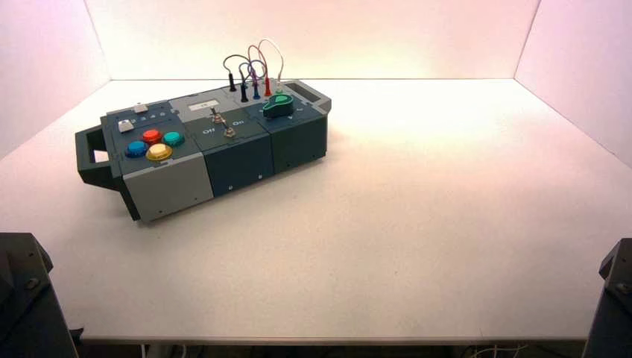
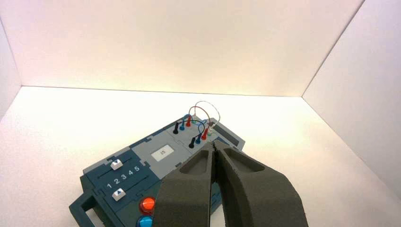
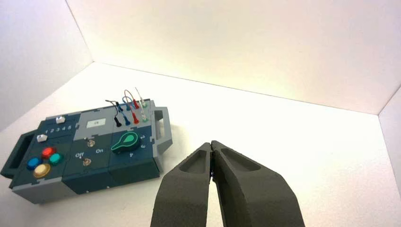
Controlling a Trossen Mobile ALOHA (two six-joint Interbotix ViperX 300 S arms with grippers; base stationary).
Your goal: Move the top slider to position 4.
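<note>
top slider [image 2: 116, 164] near digit 1 | left pincer [image 2: 215, 147] pressed together | right pincer [image 3: 211, 145] pressed together

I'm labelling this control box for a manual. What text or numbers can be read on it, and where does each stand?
"1 2 3 4 5": white digits between the two white sliders.
"Off" and "On": beside the metal toggle switches.
"2", "3", "4": around the green knob.
Small white label: too small to read.
</note>
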